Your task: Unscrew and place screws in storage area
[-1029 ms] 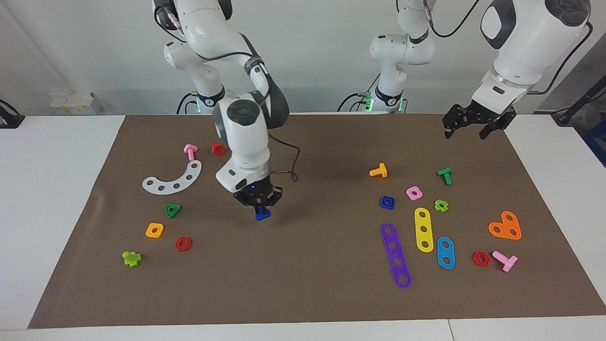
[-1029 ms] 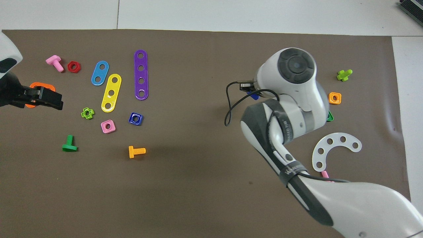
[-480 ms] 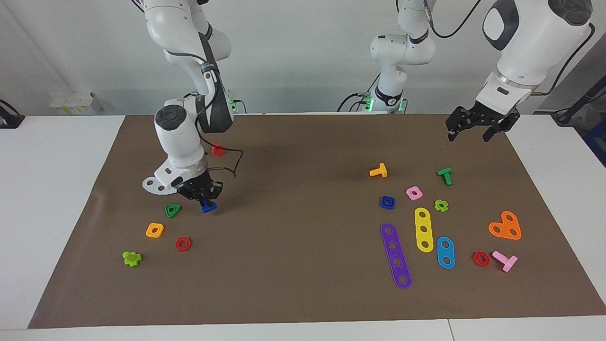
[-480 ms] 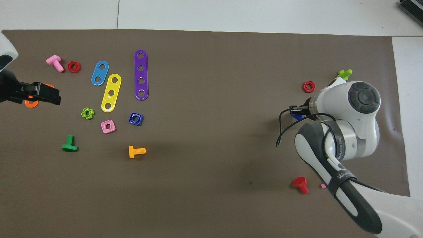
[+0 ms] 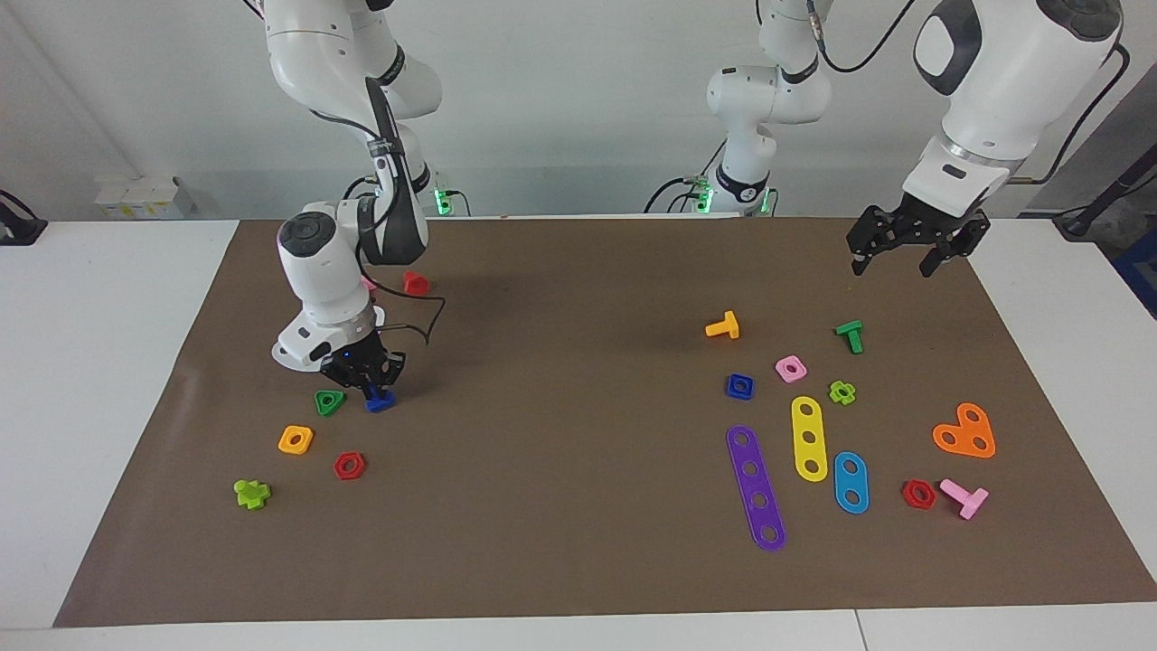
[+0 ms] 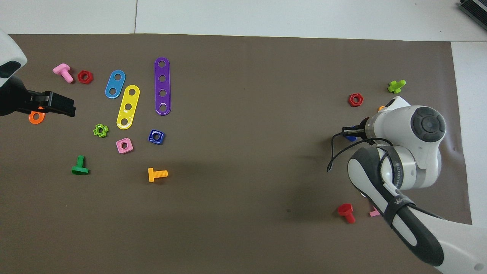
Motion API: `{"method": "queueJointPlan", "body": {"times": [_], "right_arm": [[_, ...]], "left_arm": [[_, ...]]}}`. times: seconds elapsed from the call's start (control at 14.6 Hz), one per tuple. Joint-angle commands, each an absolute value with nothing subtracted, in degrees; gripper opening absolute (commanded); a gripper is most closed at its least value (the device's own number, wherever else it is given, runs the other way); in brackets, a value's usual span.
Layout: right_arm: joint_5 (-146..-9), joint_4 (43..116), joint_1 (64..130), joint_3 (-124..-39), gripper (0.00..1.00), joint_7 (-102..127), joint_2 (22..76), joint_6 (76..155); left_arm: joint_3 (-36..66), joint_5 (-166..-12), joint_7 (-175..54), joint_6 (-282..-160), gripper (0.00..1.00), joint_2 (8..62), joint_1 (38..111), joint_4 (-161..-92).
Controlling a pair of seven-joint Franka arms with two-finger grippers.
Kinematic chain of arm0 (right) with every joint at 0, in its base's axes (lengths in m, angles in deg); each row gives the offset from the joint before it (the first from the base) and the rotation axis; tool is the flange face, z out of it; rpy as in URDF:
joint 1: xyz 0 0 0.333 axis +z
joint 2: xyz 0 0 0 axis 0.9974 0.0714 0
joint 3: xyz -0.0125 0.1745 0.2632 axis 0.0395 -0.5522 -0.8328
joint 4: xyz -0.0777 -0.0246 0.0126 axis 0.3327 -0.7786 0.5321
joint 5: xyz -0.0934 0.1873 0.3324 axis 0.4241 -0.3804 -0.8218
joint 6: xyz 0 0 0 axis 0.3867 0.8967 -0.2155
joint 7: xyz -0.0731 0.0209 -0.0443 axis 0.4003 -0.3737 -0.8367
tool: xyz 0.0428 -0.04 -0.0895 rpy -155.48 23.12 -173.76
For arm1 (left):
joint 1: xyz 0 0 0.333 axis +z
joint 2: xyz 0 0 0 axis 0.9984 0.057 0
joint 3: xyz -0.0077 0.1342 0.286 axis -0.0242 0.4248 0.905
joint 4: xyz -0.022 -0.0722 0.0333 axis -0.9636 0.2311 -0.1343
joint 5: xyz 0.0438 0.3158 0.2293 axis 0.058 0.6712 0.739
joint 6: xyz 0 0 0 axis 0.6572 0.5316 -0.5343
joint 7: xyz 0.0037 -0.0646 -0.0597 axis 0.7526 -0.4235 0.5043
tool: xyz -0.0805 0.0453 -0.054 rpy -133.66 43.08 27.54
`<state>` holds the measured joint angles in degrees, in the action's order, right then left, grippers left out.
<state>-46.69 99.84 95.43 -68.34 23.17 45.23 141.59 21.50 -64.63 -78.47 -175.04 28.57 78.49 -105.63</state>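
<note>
Facing view: right claw [image 5: 369, 380] low over the table [image 5: 578, 542] at the right arm's end, fingers closed on the blue screw [image 5: 380, 402], which hangs just beside the green nut [image 5: 329, 401]. Cannot tell whether the screw touches the mat yet. Orange nut [image 5: 296, 439], red nut [image 5: 349, 466] and lime piece [image 5: 251, 494] lie farther from the robots than the screw. Left claw [image 5: 911, 244] waits in the air near the left arm's end, fingers spread, nothing held.

Overhead view: right arm's wrist hides most of its claw; only a sliver of blue screw [image 6: 350, 137] shows at the tip. Red nut [image 6: 355, 99] and lime piece [image 6: 396, 86] lie clear of it. Left claw [image 6: 49, 107] over the orange plate [image 6: 36, 117].

Step in hand, as I judge it: carry is done, placing the screw among the loose pieces at the right arm's end, which looks like the storage area. Next move calls for setting it on bare mat without nudging the green nut, opening the fingers, then lifting straight up
</note>
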Motion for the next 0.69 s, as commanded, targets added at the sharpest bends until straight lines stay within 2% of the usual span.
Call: {"method": "queueJointPlan", "body": {"times": [0.0,0.14,0.34,0.62], "right_arm": [[-48.5,100.23,94.43,-69.13,1.0,21.62,43.64,142.14],[-48.41,95.68,93.91,-68.43,1.0,23.28,41.98,136.38],[-47.71,85.92,93.03,-68.08,1.0,28.81,39.17,120.91],[-47.53,81.86,90.92,-68.25,1.0,29.44,30.82,106.14]], "left_arm": [[17.87,-63.8,-78.33,-175.05,1.0,27.9,82.16,-105.98],[16.91,-63.89,-78.24,-174.87,1.0,27.03,84.0,-106.24],[15.68,-63.89,-78.59,-174.87,1.0,23.88,85.67,-108.86],[11.72,-63.89,-78.24,-176.01,1.0,22.63,90.51,-110.55]]}}
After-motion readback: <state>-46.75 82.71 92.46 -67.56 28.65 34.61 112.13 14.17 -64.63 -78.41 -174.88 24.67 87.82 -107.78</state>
